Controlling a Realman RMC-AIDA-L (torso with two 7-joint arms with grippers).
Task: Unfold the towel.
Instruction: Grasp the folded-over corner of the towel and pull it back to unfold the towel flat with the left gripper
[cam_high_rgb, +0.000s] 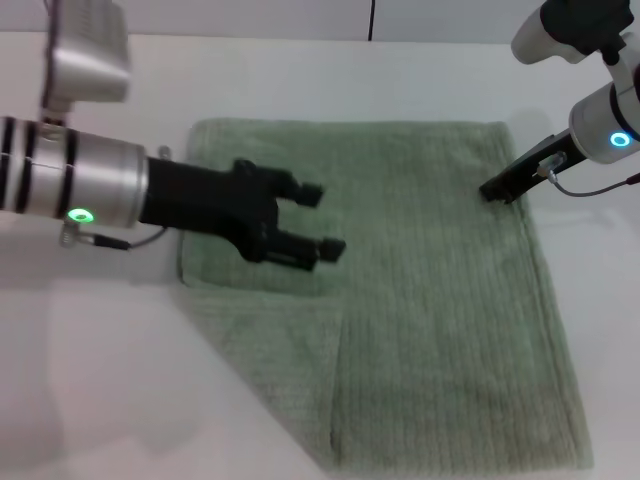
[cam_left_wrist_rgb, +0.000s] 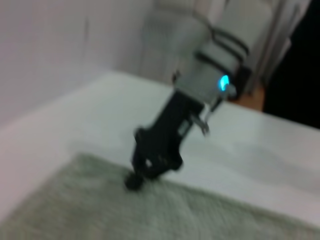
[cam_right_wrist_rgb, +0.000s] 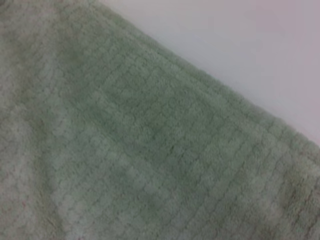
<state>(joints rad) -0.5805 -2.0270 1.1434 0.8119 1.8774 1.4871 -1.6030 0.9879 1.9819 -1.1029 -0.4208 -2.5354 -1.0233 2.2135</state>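
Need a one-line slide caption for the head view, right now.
Open left gripper hovers over the green towel, right gripper at its far right edge.

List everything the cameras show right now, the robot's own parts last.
towel: one, sage green, lying on the table in the middle of the head view, a layer still folded at its near left corner.
table: one, white, under the towel.
left gripper: one, black on a silver arm, open, above the towel's left part.
right gripper: one, black on a white and silver arm, at the towel's far right edge; also seen from the left wrist camera, tip down at the towel's edge.
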